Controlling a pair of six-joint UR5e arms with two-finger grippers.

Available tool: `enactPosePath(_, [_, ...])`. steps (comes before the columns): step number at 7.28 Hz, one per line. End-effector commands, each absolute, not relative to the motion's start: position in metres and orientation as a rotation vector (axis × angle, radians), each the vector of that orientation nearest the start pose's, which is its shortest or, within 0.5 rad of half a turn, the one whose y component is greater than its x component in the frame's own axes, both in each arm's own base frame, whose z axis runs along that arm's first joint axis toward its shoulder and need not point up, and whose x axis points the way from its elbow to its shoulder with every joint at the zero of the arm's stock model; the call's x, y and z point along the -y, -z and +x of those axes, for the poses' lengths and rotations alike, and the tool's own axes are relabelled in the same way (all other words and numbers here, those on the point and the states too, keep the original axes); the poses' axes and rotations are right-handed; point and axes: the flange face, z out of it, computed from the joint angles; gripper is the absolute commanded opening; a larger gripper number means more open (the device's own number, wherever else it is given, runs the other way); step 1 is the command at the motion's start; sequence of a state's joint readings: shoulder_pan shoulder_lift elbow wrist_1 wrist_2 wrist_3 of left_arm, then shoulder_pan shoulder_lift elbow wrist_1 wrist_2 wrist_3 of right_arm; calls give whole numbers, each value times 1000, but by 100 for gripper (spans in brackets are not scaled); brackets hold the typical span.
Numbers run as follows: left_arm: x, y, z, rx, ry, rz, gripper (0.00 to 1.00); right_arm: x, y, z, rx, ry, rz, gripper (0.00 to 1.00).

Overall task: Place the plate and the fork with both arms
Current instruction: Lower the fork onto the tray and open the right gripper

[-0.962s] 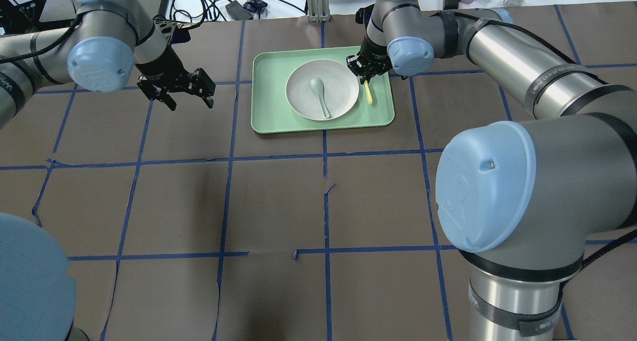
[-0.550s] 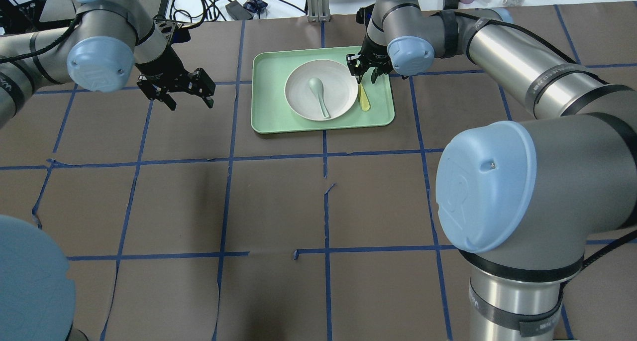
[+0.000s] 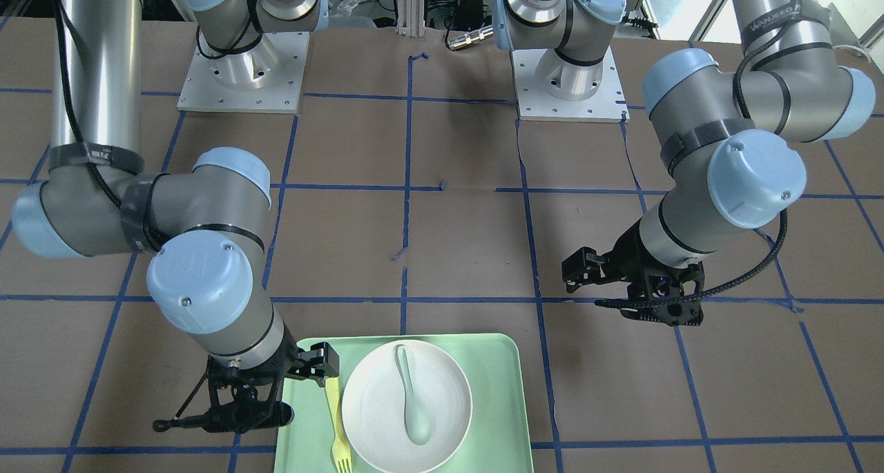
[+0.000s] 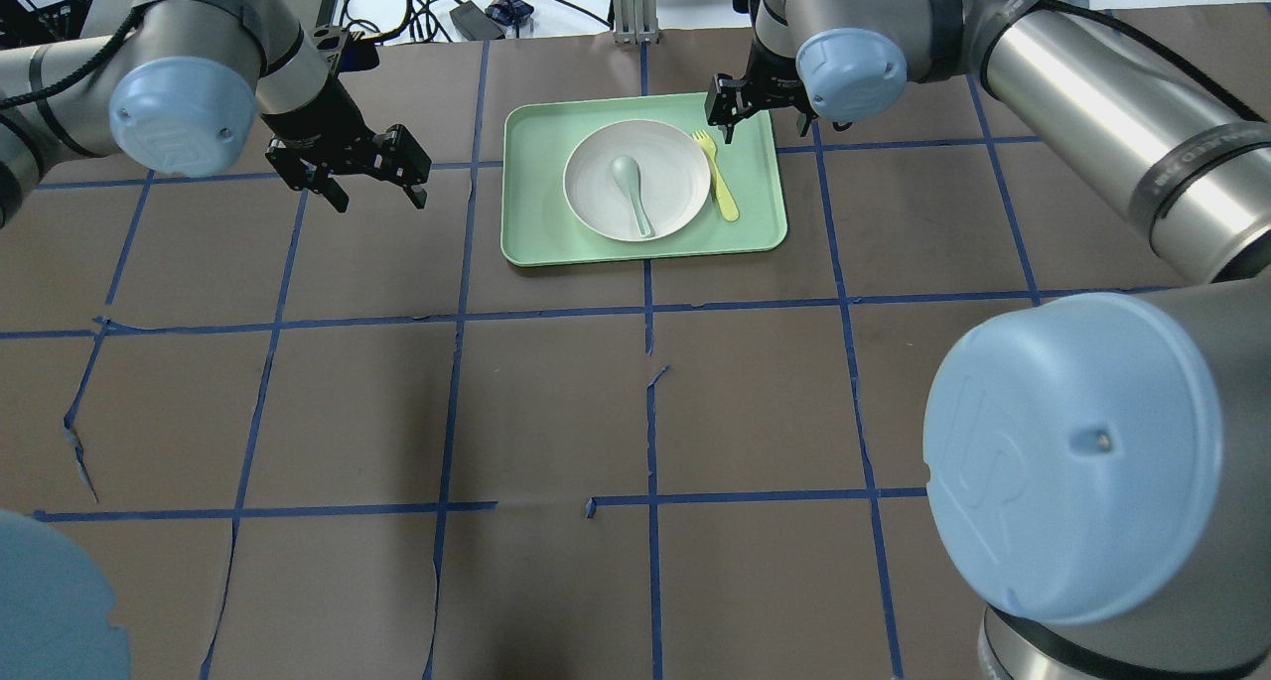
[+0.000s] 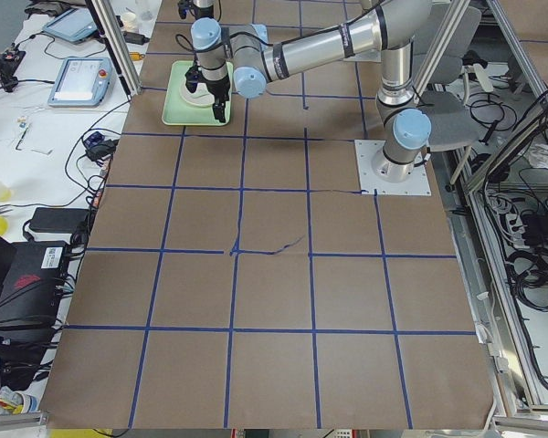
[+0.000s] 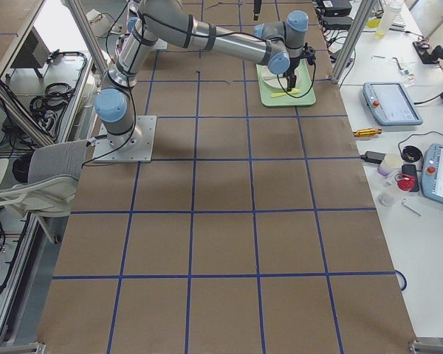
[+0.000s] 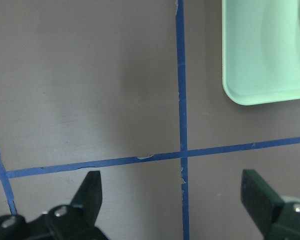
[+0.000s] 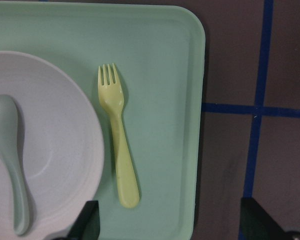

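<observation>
Right gripper [image 4: 733, 116] is spread wide and holds nothing: in my right wrist view both fingers [image 8: 90, 222] sit at the bottom corners, far apart, nothing pinched between them. It hangs above the far right corner of the mint-green tray [image 4: 536, 164], lifted clear of what lies on it. Pale-yellow fork [image 8: 117, 140] lies flat and free on the tray, in the strip between the white plate [image 4: 596, 179] and the tray's right rim. Tines point away from me, handle end toward me and angled slightly outward. The handle runs right along the plate's rim; can't tell if they touch. Plate sits roughly mid-tray, right way up, with a grey-green spoon [image 4: 633, 186] lying in it, bowl toward the far side, handle toward me. My left gripper [image 4: 377, 189] is likewise spread wide and empty, hovering over the brown table [image 4: 556, 402] to the left of the tray, apart from it. Left wrist view shows a crossing of blue tape lines [image 7: 182, 155] below the fingers and one rounded corner of the tray at the upper right of that view.
</observation>
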State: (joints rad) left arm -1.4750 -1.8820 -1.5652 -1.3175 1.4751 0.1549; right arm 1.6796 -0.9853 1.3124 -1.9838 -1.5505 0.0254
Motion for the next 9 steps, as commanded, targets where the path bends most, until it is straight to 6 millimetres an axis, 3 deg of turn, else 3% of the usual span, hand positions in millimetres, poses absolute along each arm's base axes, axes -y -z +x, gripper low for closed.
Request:
enactPosePath(1, [584, -375, -99, -3230, -114, -27, 100, 626, -377, 202, -3136, -14, -168, 100])
enactPosePath(3, [556, -405, -104, -3159, -181, -31, 100, 578, -431, 193, -3141, -139, -159, 100])
enactPosePath(5, [538, -421, -133, -3152, -149, -107, 100, 552, -458, 191, -3142, -178, -135, 100])
enactPosePath(9, [526, -437, -141, -3144, -177, -98, 100, 547, -462, 195, -3137, -164, -59, 100])
